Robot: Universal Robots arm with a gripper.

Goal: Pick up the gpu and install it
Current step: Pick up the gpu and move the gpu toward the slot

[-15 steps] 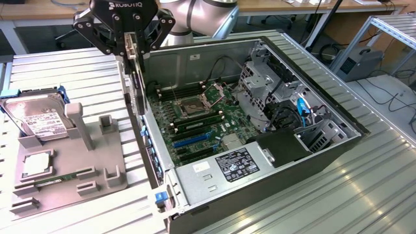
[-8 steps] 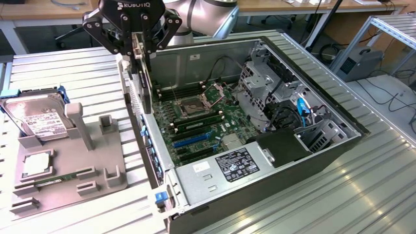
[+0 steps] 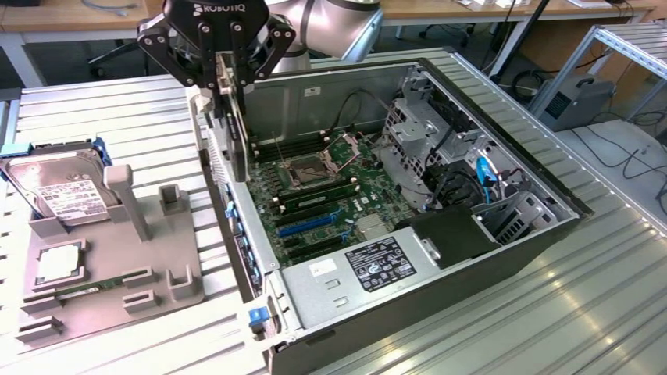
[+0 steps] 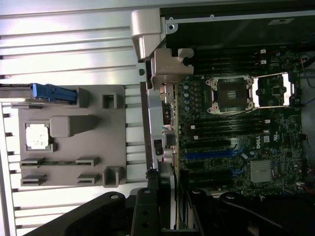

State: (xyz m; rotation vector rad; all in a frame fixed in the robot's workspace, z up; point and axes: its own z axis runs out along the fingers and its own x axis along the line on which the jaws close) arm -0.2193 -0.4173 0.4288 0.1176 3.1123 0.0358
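The gpu (image 3: 237, 133), a thin black card with a silvery bracket along one end, hangs upright on edge. My gripper (image 3: 231, 69) is shut on its top edge. The card is above the rear wall of the open computer case (image 3: 542, 234), at the side of the motherboard (image 3: 323, 195) towards the exterior view's left. Its lower edge is above the board, apart from the blue slot (image 3: 308, 223). In the wrist view the gpu (image 4: 167, 69) shows edge-on, running out from my gripper (image 4: 167, 196) beside the motherboard (image 4: 231, 128) and the blue slot (image 4: 211, 154).
A grey holder tray (image 3: 105, 305) lies on the ribbed table at the exterior view's left. It carries a hard drive (image 3: 58, 191), a square processor chip (image 3: 59, 262) and a green memory stick (image 3: 99, 285). Drive cages and cables (image 3: 458, 172) fill the case's far side.
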